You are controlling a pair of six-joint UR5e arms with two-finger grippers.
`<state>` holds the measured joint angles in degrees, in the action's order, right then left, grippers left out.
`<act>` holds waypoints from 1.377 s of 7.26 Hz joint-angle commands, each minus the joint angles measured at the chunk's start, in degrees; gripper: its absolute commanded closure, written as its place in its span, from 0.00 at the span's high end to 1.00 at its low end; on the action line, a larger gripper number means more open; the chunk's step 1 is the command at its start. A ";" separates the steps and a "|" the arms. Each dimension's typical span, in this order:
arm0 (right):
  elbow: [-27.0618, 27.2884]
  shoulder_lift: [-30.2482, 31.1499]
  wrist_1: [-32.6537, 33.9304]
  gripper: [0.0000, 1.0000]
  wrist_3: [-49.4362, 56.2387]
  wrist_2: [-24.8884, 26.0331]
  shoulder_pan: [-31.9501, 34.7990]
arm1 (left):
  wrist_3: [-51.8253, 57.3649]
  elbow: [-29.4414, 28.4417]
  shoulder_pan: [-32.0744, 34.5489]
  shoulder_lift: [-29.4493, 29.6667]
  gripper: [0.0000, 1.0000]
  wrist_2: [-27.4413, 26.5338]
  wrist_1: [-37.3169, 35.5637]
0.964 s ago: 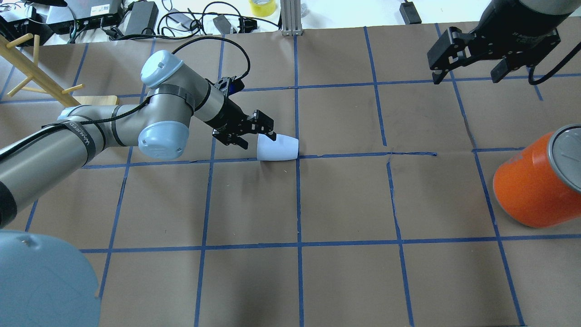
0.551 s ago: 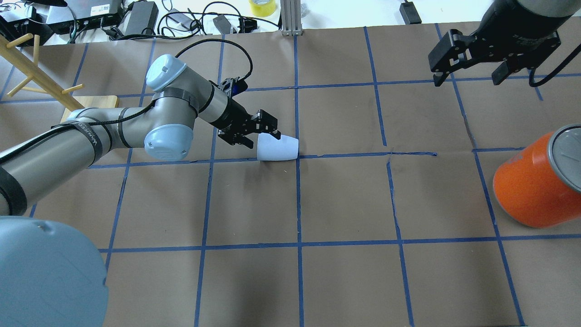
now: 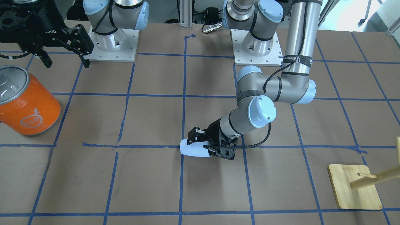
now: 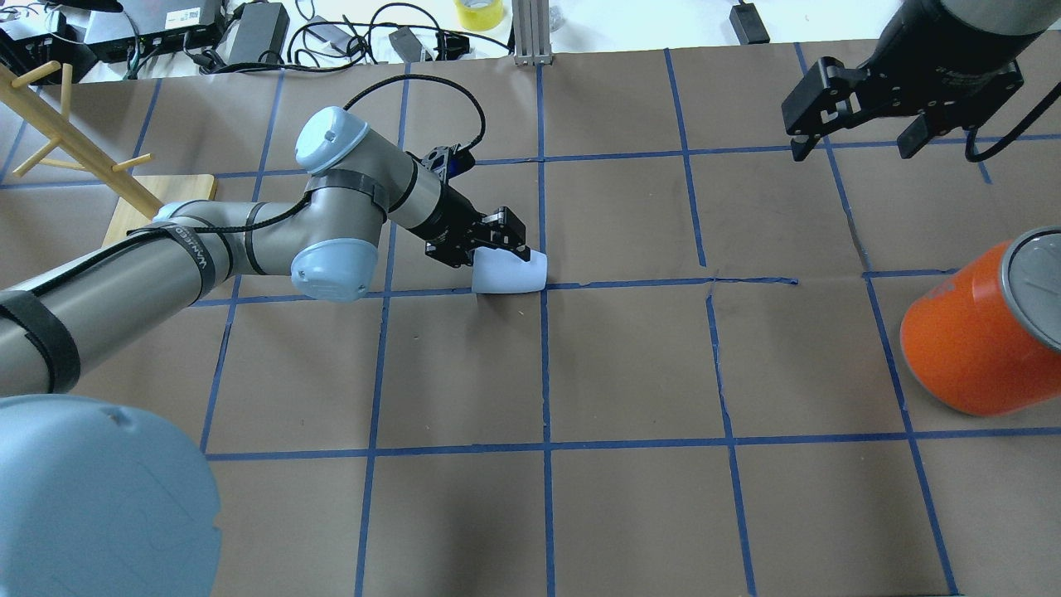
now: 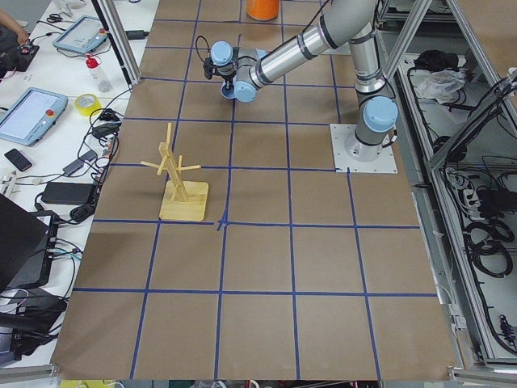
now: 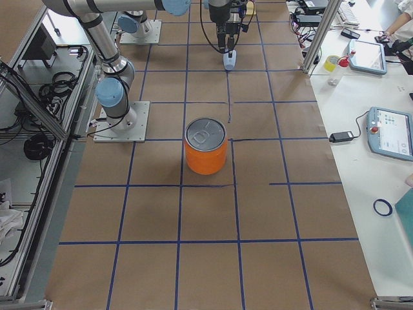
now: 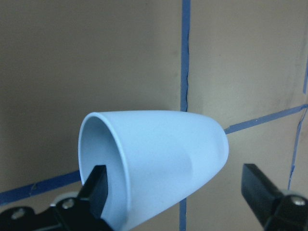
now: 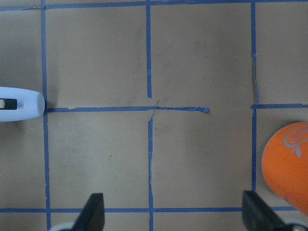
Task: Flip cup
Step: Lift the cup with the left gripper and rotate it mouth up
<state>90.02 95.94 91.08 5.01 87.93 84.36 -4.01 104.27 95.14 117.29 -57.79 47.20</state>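
The cup [image 7: 168, 154] lies on its side on the table [image 4: 630, 365], over a crossing of blue tape lines, right at the tip of the left gripper [image 7: 174, 173]. Its mouth is turned toward that gripper and its rounded base points away from it. The left gripper is released, its jaws spread. In the wrist view one finger [image 7: 97, 188] reaches into the mouth of the cup, close against the inner wall, though I cannot tell whether it touches. The other finger [image 7: 260, 192] stands outside, past the base end, with a clear strip of table between it and the cup. So one side of the cup sits between the two fingers without being squeezed. The left arm comes in low and slanted, its wrist just behind the cup. A wooden rack [image 4: 75, 149] stands well to the left of the left gripper, and farther forward. The right gripper [image 4: 854, 143] hangs high above the table, far across from the cup, also released, with its jaws wide apart and pointing down. An orange can [image 4: 970, 340] with a silver top stands below it and a little to one side; in the right wrist view the can shows just beyond one finger [image 8: 257, 211], and the cup's base shows at the opposite edge.
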 commanded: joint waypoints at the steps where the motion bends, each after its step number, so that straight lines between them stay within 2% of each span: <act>1: 0.07 0.12 -0.03 1.00 0.00 -0.04 0.01 | -3.25 -0.38 0.05 0.04 0.00 -0.13 0.61; 4: 0.07 0.12 -0.03 1.00 0.00 -0.04 0.01 | -18.19 -1.43 0.05 -0.92 0.00 -0.39 0.26; 6: 0.07 0.12 -0.03 1.00 0.00 -0.04 0.01 | -27.06 -7.73 0.57 -2.76 0.00 -1.79 2.87; 8: 0.07 0.12 -0.03 1.00 0.00 -0.04 0.01 | -26.41 -15.46 0.58 -4.08 0.00 -11.86 13.66; 9: 0.07 0.12 -0.03 1.00 0.00 -0.04 0.10 | -24.92 -17.24 0.58 -4.18 0.00 -14.43 15.10; 10: 0.07 0.12 0.06 1.00 0.00 -0.04 0.01 | -19.34 -18.13 0.75 -4.70 0.00 -22.81 15.63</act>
<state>90.09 96.07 91.07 5.01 87.89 84.41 -27.94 87.96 95.76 113.11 -72.90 61.21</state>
